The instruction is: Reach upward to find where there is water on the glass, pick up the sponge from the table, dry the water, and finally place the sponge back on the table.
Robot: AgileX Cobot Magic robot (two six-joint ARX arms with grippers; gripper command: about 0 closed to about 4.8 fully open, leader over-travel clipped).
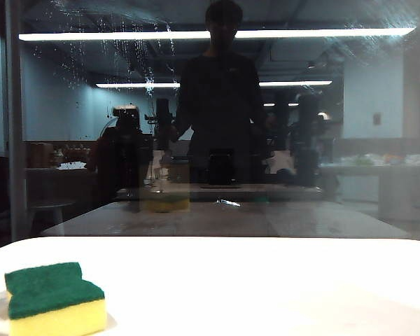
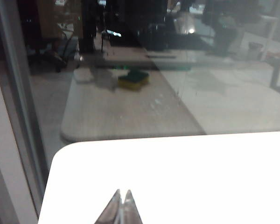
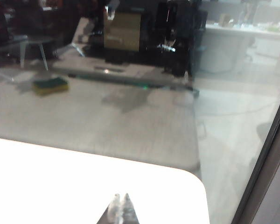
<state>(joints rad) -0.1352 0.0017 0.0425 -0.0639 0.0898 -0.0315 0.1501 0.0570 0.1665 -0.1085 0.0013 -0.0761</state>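
White table (image 1: 266, 280), sponge (image 1: 54, 299), both fingers (image 2: 121, 201) (image 3: 119, 202) closed

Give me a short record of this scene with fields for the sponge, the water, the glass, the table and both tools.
sponge: yellow foam block with dark green scouring layer, lying on the table's near left, green side up, not held
water: whitish droplets and drip streaks, upper left of pane
glass: large dark mirror-like pane behind table
table: broad white tabletop
left tool: shut, above table, holding nothing
right tool: shut, above table, holding nothing
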